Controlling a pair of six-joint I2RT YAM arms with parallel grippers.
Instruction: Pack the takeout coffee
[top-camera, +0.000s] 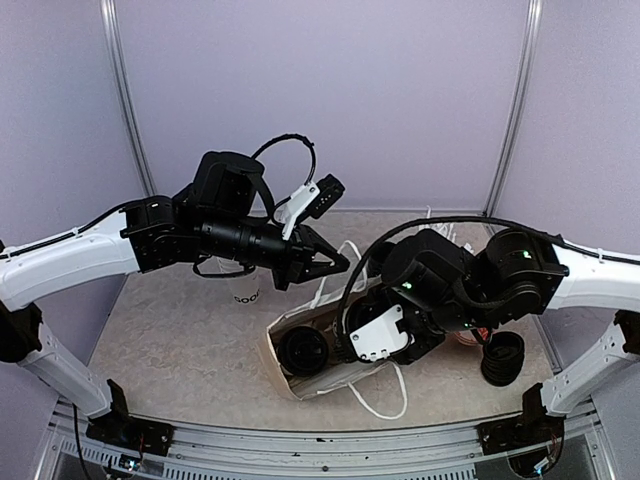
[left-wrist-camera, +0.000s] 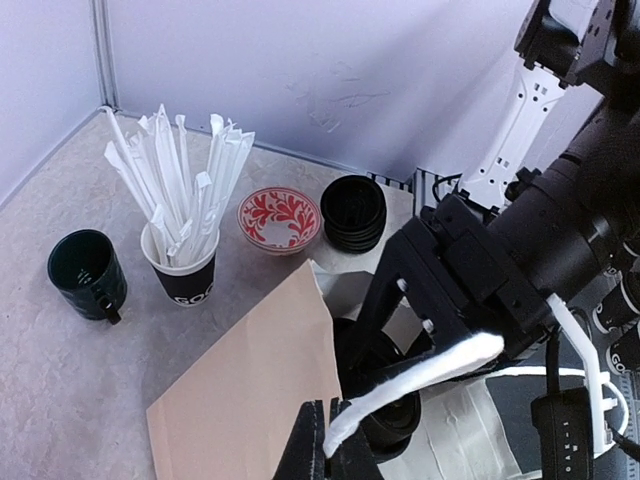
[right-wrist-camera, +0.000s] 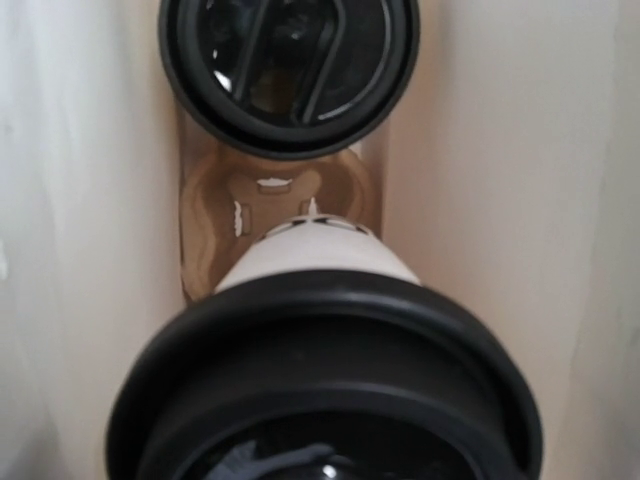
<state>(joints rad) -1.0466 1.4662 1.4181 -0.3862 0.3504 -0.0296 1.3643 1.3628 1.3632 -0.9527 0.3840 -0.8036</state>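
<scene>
A paper bag (top-camera: 290, 372) lies open on the table. My left gripper (left-wrist-camera: 340, 440) is shut on the bag's white handle (left-wrist-camera: 420, 375) and holds it up. My right gripper (top-camera: 348, 325) reaches into the bag. Its fingers are hidden behind the black lid (right-wrist-camera: 320, 380) of a white takeout coffee cup (right-wrist-camera: 320, 258), which hangs close under the wrist, above the free slot of the brown cardboard tray (right-wrist-camera: 205, 235). A second lidded cup (right-wrist-camera: 288, 70) sits in the tray's far slot. It also shows in the top view (top-camera: 303, 352).
Behind the bag stand a black cup of white sticks (left-wrist-camera: 185, 275), a dark green mug (left-wrist-camera: 88, 275), a red patterned bowl (left-wrist-camera: 279, 218) and a stack of black lids (left-wrist-camera: 353, 212). The lid stack (top-camera: 503, 358) sits right of the bag under my right arm.
</scene>
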